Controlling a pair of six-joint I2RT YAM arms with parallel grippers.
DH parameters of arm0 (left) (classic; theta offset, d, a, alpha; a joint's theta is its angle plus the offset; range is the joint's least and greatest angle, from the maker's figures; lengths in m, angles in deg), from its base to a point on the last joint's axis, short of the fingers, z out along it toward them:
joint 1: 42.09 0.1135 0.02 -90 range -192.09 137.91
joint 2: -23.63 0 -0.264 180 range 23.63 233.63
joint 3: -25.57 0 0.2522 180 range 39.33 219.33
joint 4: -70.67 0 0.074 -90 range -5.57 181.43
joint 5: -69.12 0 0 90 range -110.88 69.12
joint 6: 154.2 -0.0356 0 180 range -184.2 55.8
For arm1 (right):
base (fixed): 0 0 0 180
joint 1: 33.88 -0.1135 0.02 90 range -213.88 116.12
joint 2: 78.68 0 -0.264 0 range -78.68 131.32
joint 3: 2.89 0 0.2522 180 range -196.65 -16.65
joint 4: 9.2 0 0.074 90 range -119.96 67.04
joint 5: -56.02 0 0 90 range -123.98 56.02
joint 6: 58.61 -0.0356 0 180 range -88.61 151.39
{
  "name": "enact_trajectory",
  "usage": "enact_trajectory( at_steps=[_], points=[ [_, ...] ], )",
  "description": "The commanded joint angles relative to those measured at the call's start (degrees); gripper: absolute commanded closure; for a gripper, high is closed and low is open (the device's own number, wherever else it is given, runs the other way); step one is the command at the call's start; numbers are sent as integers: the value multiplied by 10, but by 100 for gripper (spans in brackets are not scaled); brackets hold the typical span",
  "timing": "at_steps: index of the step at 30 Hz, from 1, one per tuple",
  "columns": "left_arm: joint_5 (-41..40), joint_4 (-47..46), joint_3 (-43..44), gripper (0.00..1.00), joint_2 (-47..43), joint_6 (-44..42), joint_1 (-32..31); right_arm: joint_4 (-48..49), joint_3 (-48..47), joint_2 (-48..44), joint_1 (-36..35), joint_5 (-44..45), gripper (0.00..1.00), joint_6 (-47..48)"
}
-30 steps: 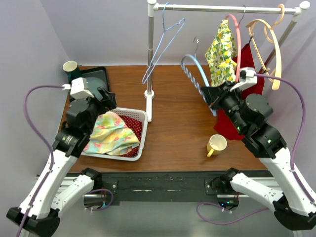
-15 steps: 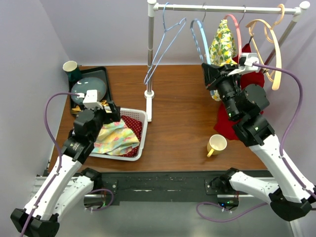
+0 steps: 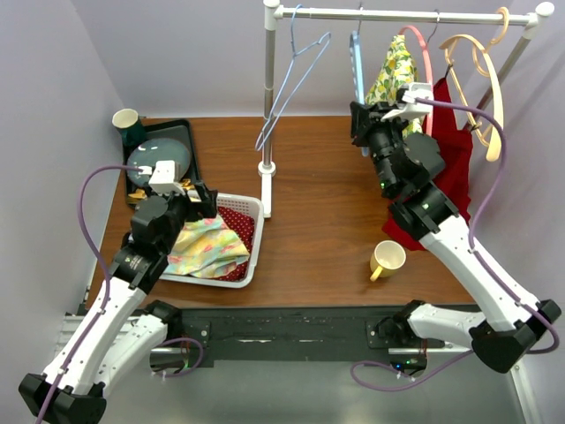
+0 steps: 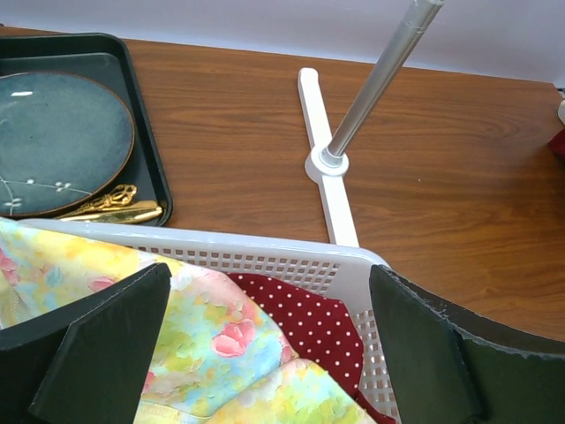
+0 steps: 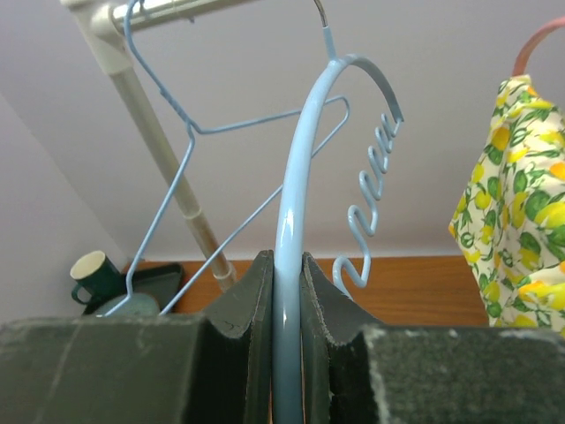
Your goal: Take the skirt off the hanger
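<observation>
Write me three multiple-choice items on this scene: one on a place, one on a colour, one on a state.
1. Where does the floral cloth lie relative to the white basket? A behind it B inside it C to its right
2. What colour is the hanger in the right gripper? A light blue B pink C black
3. The left gripper is: A shut on the floral cloth B shut on the hanger C open, holding nothing
Answers: B, the cloth lies within its walls; A, the clamped bar is pale blue; C, its jaws stand wide apart above the basket.
</observation>
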Motion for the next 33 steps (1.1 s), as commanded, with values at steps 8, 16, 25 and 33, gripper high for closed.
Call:
enact_trajectory(
  at_steps=[8,16,25,33],
  points=[
    [14,-28,3,0,1,-12,3,-44,-19,-9,0,1,67,-45],
    [7,-24,9,0,-3,-9,3,-262,20,-100,0,-55,25,-89],
    [24,-29,4,0,-4,-17,3,-416,-202,-53,0,49,28,18],
    [35,-34,1,0,-5,-20,3,-447,-360,57,60,143,35,112]
  ],
)
